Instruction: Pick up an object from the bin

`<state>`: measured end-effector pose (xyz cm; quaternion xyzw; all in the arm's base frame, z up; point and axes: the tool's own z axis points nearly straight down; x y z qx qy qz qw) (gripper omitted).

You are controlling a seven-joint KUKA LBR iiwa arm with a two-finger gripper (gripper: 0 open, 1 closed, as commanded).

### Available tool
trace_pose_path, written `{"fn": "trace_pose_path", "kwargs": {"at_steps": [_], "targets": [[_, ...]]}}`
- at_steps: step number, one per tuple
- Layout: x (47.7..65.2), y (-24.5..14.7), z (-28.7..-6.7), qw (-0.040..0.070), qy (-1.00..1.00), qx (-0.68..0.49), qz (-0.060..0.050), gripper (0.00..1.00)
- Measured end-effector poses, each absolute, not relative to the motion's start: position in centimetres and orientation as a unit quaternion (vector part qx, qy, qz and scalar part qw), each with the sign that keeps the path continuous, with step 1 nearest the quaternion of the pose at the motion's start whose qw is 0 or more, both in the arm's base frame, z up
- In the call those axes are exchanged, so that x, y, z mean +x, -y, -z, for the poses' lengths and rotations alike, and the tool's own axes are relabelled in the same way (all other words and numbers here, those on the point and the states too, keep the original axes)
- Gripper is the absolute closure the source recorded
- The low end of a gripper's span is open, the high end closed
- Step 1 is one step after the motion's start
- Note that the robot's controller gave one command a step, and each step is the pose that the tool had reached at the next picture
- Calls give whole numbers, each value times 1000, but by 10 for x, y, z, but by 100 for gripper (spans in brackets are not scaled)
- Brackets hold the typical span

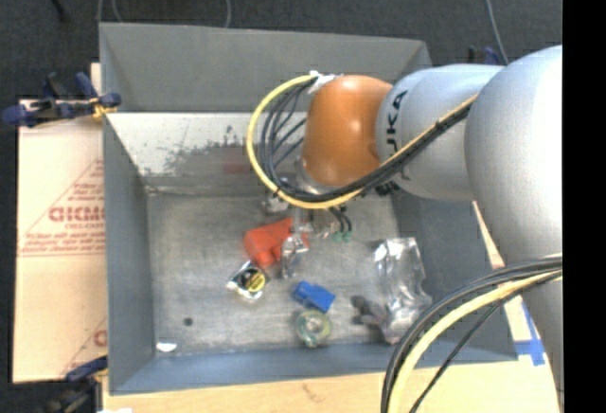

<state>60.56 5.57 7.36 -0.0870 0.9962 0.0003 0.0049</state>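
In the middle of the bin (pixel 123 241), a soft lump (pixel 268 241), just left of the gripper (pixel 292 258). Front-left of the lump, a small packet (pixel 248 281). Nearer the front edge, a block (pixel 312 296), with a ring (pixel 311 329) right before it. Along the right wall, a crumpled wrapper (pixel 398 271), a small chunk (pixel 367 311) at its front-left. By the front-left corner, a scrap (pixel 166 345).

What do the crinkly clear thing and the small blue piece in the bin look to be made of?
The crinkly clear thing looks like thin plastic film: wrinkled, see-through, with bright glints. The small blue piece seems hard plastic, going by its even colour and blocky edges; less sure.
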Motion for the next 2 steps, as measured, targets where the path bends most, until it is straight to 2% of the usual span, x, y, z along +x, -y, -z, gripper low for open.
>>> {"fn": "trace_pose_path", "kwargs": {"at_steps": [1, 2], "targets": [[608, -57, -78, 8, -996, -86, -1, 100], [634, -60, -210, 7, -988, -157, 1, 100]]}}
